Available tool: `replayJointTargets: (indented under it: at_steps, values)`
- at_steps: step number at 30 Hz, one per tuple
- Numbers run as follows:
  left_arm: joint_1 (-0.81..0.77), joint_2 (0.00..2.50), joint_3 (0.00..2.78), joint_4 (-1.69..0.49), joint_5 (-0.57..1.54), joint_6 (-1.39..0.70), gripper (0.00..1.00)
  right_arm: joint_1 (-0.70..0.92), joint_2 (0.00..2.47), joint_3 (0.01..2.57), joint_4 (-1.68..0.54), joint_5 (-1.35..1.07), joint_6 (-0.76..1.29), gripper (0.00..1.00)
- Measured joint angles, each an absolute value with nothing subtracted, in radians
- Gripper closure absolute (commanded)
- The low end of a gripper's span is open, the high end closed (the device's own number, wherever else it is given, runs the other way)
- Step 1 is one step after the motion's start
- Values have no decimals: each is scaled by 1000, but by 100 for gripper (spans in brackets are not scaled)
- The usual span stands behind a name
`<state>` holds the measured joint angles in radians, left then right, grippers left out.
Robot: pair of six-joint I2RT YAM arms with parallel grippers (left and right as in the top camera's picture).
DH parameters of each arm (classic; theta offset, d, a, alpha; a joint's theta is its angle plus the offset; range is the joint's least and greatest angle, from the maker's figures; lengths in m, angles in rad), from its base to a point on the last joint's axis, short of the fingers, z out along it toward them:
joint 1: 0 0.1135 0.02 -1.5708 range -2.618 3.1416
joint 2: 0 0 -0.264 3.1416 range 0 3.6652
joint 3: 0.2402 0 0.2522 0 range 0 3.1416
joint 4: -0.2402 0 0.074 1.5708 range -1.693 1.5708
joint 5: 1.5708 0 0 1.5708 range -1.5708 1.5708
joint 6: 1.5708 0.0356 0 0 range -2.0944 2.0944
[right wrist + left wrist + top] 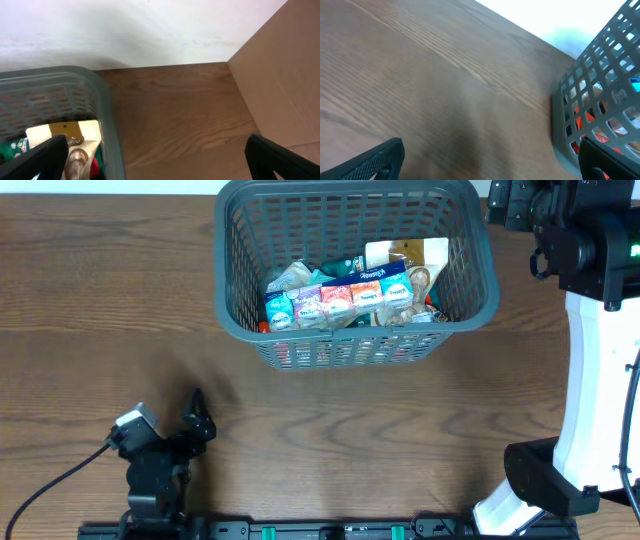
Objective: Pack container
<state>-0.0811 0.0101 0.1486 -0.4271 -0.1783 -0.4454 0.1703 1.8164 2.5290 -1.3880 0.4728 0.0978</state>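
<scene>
The dark grey lattice container (232,250) stands at the table's far middle and holds several snack packs (340,295), among them a blue multi-pack and a white-and-gold pouch (410,255). My left gripper (197,415) is open and empty, low over the table at the near left. In the left wrist view its fingers (490,160) frame bare wood, with the container's wall (575,100) at the right. My right gripper (157,155) is open and empty, held high beside the container's right rim (105,115); the pouch (70,135) shows inside.
A white wall (125,30) runs behind the table. A tan board (280,75) stands at the right in the right wrist view. The right arm's white forearm is raised over the table's right side. Bare wood (400,440) lies in front of the container.
</scene>
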Motion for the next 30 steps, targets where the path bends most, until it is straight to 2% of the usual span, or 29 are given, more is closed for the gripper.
replayJointTargets:
  at_steps: [15, 26, 30]
  values:
    - [-81, 10, 117, -300, -168, -446, 1, 170, 1816, 2529, -1388, 473, 98, 1]
    - [-62, 10, 40, -47, -191, -445, 1, 170, 1816, 2529, -1388, 473, 98, 1]
    - [-61, 10, 35, -36, -191, -445, 1, 170, 1816, 2529, -1388, 472, 98, 1]
